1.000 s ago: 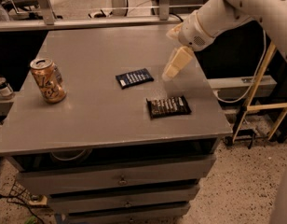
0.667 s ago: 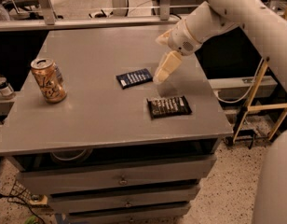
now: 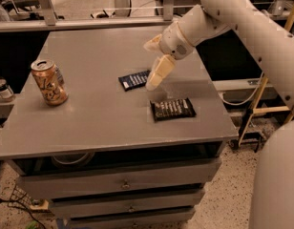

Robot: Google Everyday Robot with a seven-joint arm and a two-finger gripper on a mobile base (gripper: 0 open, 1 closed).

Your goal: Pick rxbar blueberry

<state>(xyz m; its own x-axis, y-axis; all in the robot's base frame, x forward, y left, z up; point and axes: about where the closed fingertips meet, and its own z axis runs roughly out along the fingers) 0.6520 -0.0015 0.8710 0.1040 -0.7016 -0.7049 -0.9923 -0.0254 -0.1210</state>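
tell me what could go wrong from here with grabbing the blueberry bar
1. The gripper hangs over the right end of the rxbar blueberry, off its middle, so a descent may clip the edge and push it away.
2. The black-brown bar lies close by; a drift toward it could mean grabbing the wrong wrapper.
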